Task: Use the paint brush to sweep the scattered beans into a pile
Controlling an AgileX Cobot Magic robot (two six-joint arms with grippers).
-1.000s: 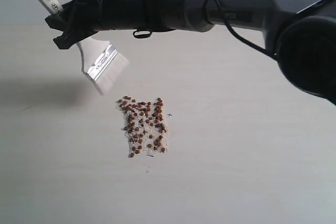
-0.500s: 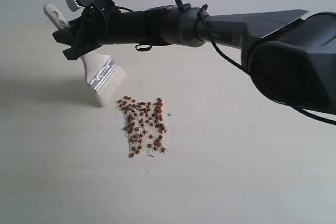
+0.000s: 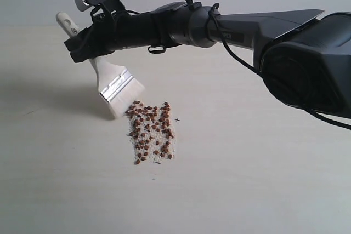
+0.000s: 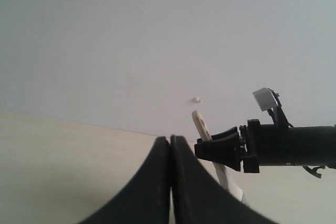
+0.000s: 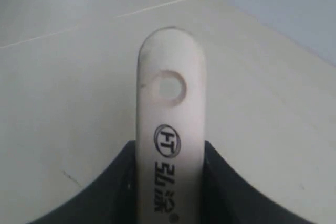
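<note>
- Down comes the paint brush (image 3: 117,85), its handle pinched in the right gripper (image 3: 77,49). The bristles now meet the table (image 3: 247,190) beside the beans (image 3: 151,132), mid-table.
- Left gripper (image 4: 170,182) is pressed together, idle.
- The sweep looks ready to begin.

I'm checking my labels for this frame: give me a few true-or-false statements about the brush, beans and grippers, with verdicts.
1. The right gripper holds the brush by its handle. True.
2. The bristles are at the edge of the beans. True.
3. The left gripper is open. False: its jaws are shut, with nothing between them.
4. The beans lie in two separate patches. False: they form one patch.
5. The brush is held bristles up. False: it is tilted with the bristles pointing down.
</note>
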